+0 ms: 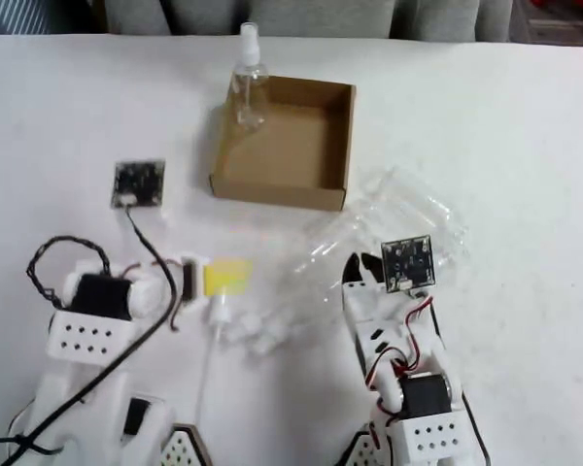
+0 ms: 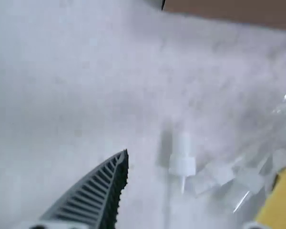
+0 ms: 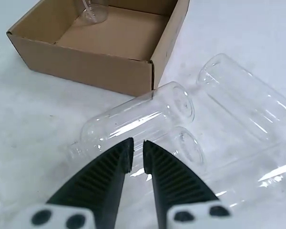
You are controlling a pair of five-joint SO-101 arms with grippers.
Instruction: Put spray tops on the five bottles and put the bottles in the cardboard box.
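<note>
The cardboard box [image 1: 332, 146] stands open at the table's far middle, and one clear bottle with a spray top [image 1: 250, 83] stands upright in its back left corner. Several clear bottles without tops [image 1: 389, 218] lie on their sides right of the box's front. In the right wrist view, the right gripper [image 3: 137, 145] is slightly open and empty, just short of the nearest lying bottle [image 3: 138, 119]. The left gripper [image 2: 205, 164] is open, its grey finger [image 2: 105, 191] and yellow finger [image 2: 281, 195] on either side of a white spray top [image 2: 182, 164] lying on the table.
More white spray tops [image 1: 257, 335] lie in a loose heap between the two arms. A black cable [image 1: 146, 248] runs across the left arm. The box's front wall [image 3: 86, 67] faces the right gripper [image 1: 355, 270]. Bare white table surrounds the box.
</note>
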